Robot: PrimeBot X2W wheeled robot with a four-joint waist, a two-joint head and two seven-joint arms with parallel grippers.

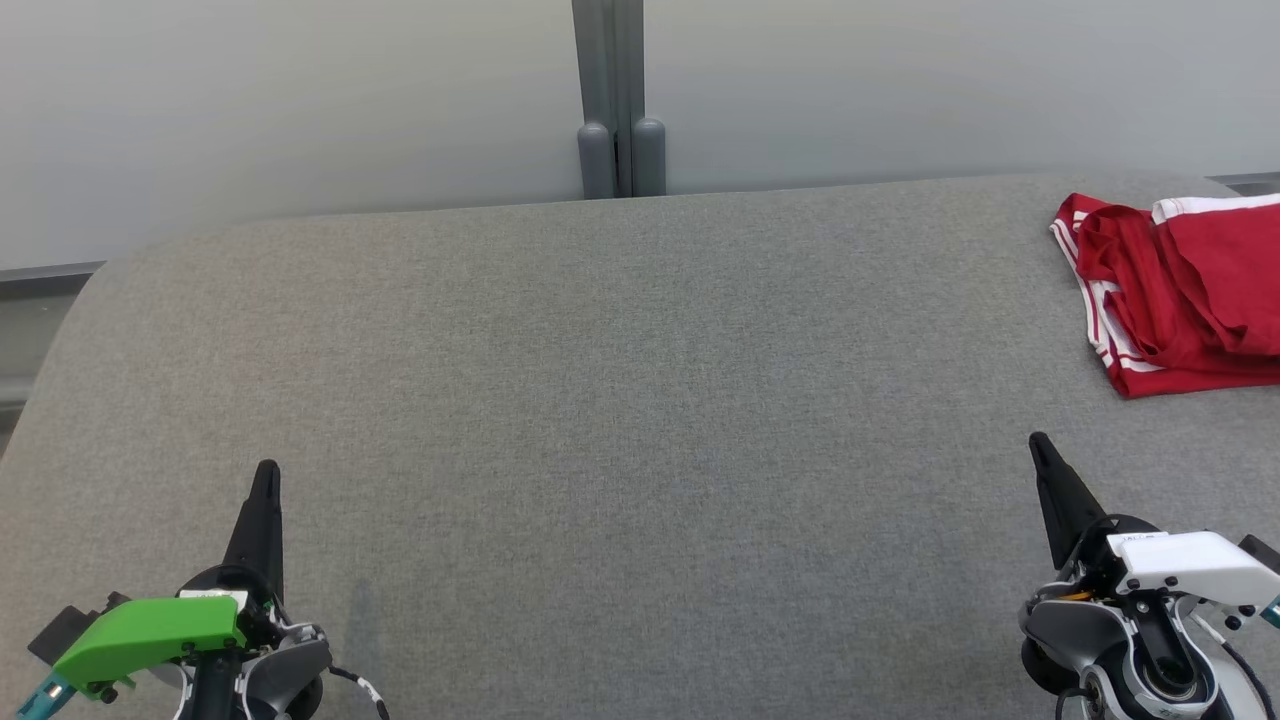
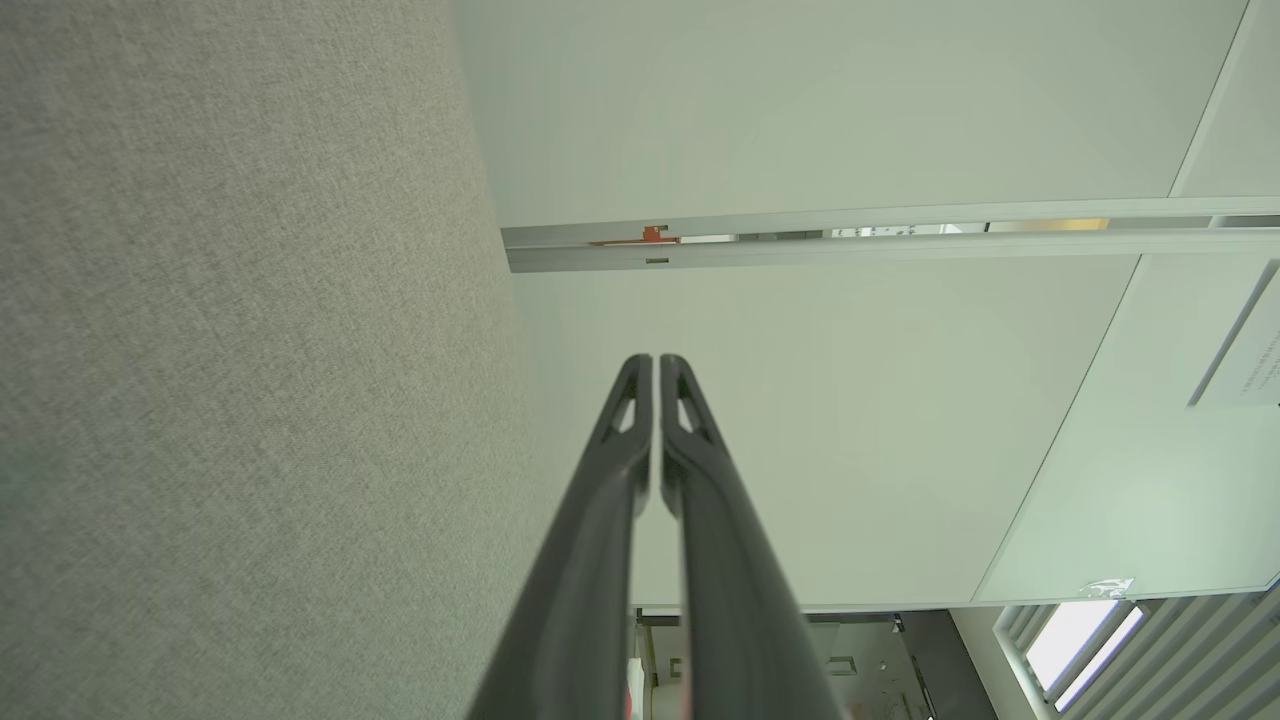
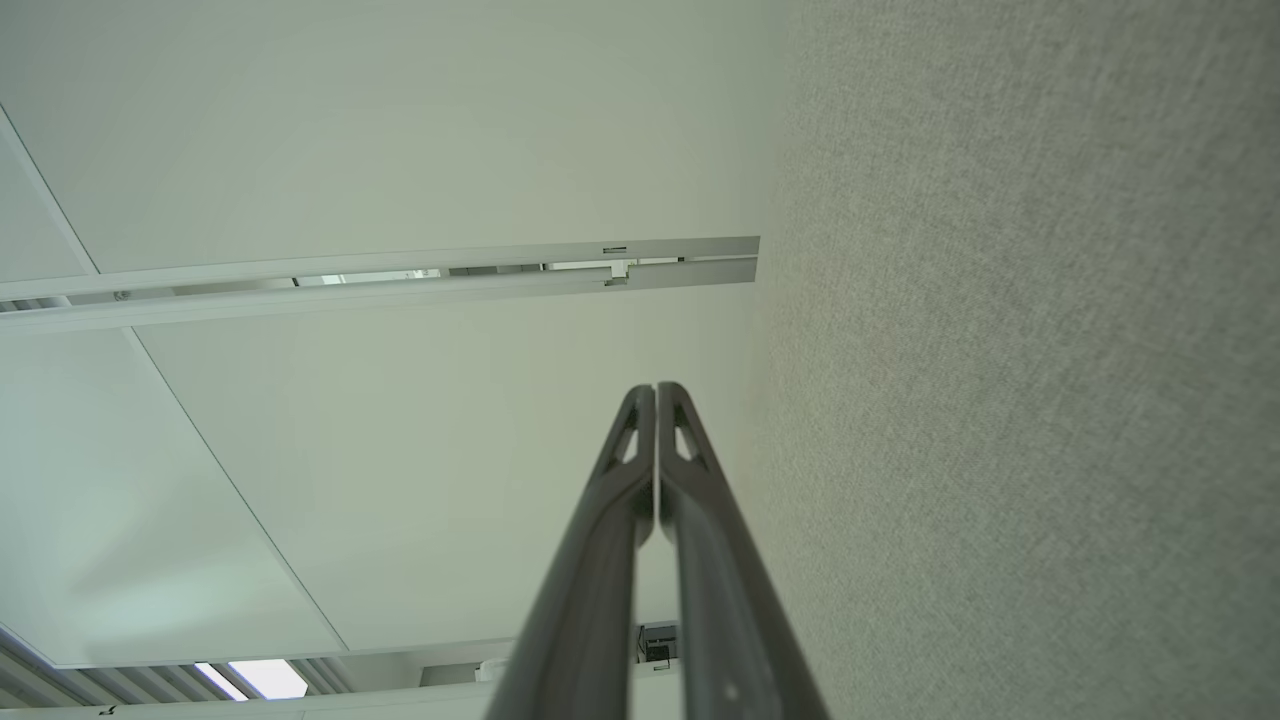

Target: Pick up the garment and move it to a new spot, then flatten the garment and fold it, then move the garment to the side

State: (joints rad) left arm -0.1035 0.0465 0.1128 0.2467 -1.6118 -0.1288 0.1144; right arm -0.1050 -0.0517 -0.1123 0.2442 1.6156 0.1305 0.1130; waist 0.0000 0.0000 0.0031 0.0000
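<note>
The red garment (image 1: pixel 1180 300) is lying loosely folded at the far right of the grey counter (image 1: pixel 600 400), partly cut off by the picture's edge. The left tool (image 1: pixel 266 472) and right tool (image 1: pixel 1038 445) are being kept pressed together, empty. The garment is being judged ahead and rightward of the right tool, the nearer one. Its long axis cannot be told.

Grey surface (image 1: pixel 600 400) — red garment (image 1: pixel 1180 290) far right

bright even light, soft faint shadows, sharp focus, no glare
</note>
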